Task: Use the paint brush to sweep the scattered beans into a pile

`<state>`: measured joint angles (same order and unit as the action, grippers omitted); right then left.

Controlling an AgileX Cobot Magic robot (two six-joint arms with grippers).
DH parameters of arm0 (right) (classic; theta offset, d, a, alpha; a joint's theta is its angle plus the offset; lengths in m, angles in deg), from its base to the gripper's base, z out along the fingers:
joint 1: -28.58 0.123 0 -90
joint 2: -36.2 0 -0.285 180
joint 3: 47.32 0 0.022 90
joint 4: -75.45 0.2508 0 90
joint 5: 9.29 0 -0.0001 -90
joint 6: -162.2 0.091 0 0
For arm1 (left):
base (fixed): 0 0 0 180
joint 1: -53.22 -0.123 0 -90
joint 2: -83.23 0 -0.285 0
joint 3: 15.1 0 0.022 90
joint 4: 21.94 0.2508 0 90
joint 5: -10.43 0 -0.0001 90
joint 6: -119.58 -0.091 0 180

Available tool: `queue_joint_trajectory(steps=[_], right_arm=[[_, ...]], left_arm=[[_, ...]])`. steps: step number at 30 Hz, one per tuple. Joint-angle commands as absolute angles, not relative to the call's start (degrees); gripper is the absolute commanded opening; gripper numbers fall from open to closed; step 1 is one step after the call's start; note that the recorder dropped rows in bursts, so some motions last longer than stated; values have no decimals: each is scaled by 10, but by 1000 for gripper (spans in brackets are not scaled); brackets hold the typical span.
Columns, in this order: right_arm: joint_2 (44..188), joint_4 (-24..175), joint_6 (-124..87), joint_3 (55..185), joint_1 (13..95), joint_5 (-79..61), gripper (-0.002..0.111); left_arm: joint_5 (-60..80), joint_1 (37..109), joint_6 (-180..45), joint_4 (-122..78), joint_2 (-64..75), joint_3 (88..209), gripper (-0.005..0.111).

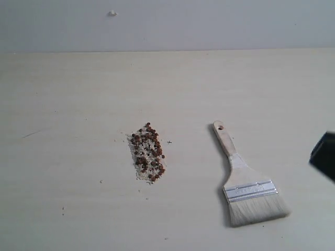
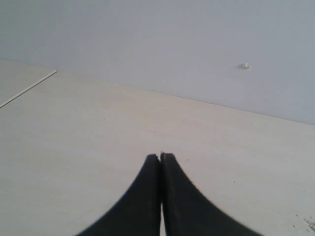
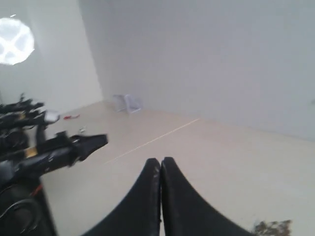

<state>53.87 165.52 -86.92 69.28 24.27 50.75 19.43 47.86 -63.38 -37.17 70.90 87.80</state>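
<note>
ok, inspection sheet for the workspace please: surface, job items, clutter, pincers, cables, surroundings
surface: pale wood-grain table, no stains or damage visible.
job's things: beans gathered with white grains into one oblong pile; paint brush lies flat to its right, apart from it, handle toward the wall, nothing holding it.
clutter: only a few loose specks around the pile.
grippers: left pincer shut, empty, over bare table; right pincer shut, empty, not at the brush.
cables: none clearly seen; blurred dark gear in the right wrist view may include some.
surroundings: plain grey wall with a small white lump.
</note>
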Motion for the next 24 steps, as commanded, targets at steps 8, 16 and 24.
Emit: queue_joint_trajectory(steps=[8, 16, 24], right_arm=[[534, 1573, -852, 691, 243, 42, 0], [465, 883, -263, 690, 243, 58, 0], [440, 811, -171, 644, 242, 93, 0]], left_arm=[[193, 478, -635, -376, 711, 877, 0], [193, 478, -635, -376, 711, 877, 0], [193, 478, -635, -376, 711, 877, 0]])
